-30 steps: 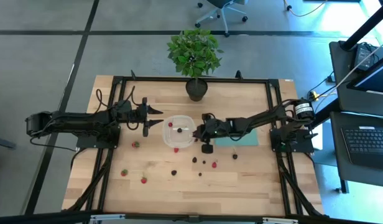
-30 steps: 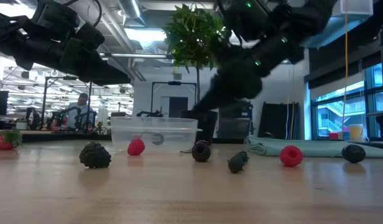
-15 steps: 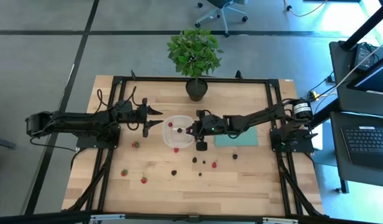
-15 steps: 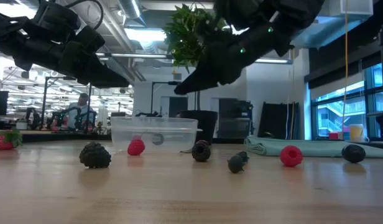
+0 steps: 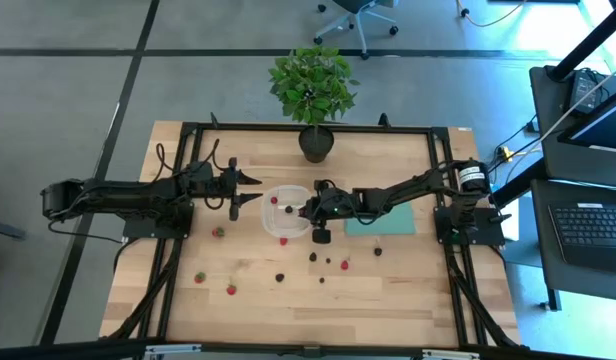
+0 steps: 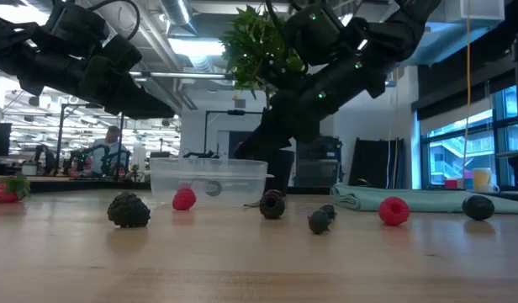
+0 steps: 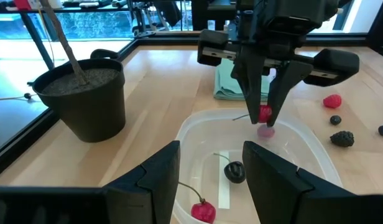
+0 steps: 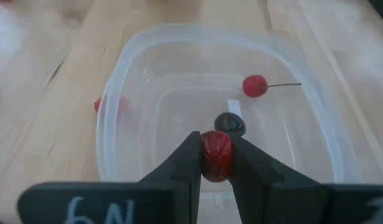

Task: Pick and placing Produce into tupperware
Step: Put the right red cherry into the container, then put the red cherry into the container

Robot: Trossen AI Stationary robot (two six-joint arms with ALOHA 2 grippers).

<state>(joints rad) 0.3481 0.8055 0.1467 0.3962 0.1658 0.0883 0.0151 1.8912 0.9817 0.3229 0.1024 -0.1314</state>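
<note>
Left gripper (image 5: 250,189) level beside tupperware (image 5: 270,222), fingers apart, empty | right gripper (image 7: 264,116) angled down over tupperware's right rim, pinching red berry (image 8: 215,154) | loose produce (image 5: 279,277) on table (image 5: 388,295)

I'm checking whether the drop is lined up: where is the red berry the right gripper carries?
The red berry is pinched in the right gripper, hanging just above the clear container at mid-table, over its right side, to the right of a dark berry already inside.
</note>
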